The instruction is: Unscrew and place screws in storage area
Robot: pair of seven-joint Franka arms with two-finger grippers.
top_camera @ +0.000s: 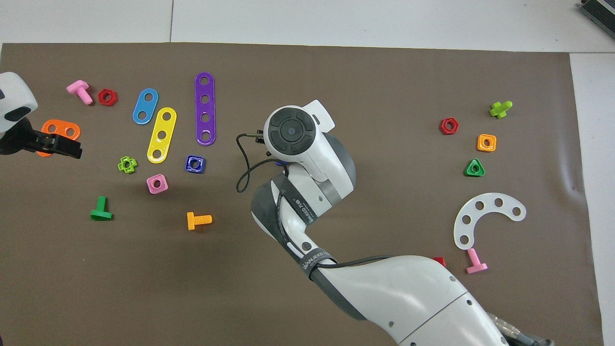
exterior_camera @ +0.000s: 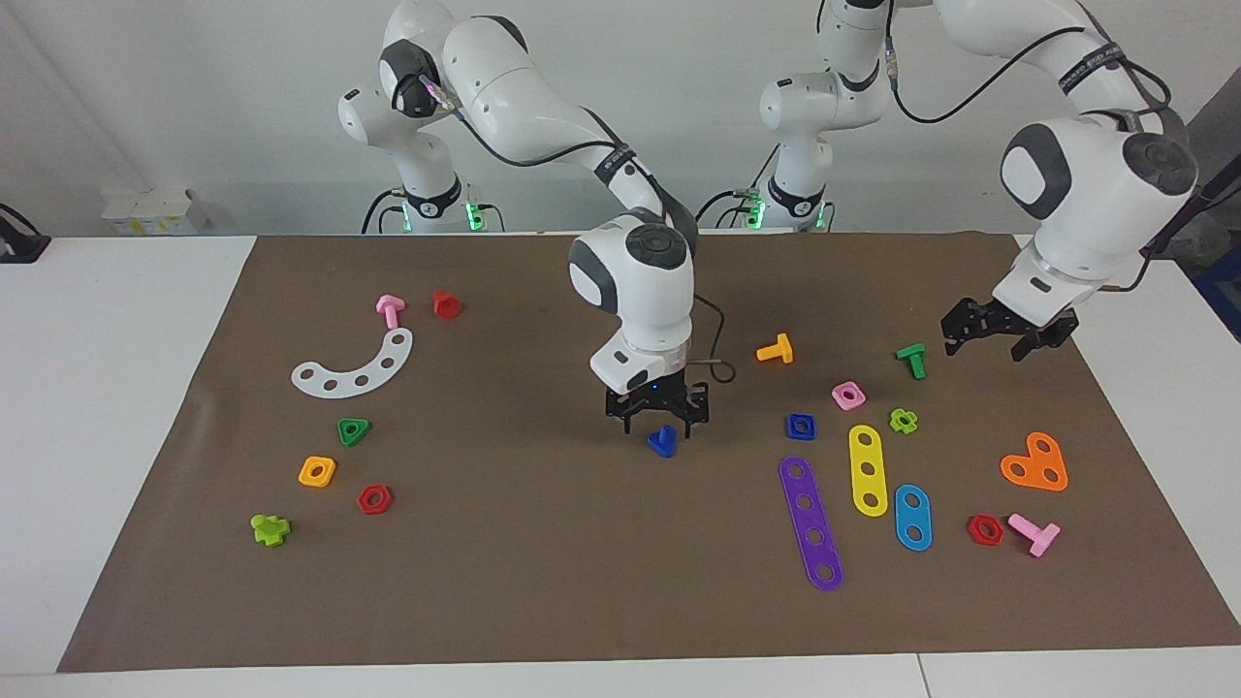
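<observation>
Right arm over the dark-blue screw at mid-mat; left arm moving.

We see the brown mat [exterior_camera: 582, 562] covering the table, with our right gripper [exterior_camera: 657, 419] low over its middle, fingers spread to either side of the dark-blue screw [exterior_camera: 663, 441], which lies on the mat just under the tips; whether they touch it we cannot tell. Our left gripper [exterior_camera: 1003, 334] moves in the air, jaws parted and empty, near the green bolt [exterior_camera: 912, 361]. The storage area holds the white curved strip [exterior_camera: 357, 368], orange nut [exterior_camera: 317, 471], green nut [exterior_camera: 354, 430] and red nut [exterior_camera: 374, 499], well apart from the screw, toward the right arm's end.
</observation>
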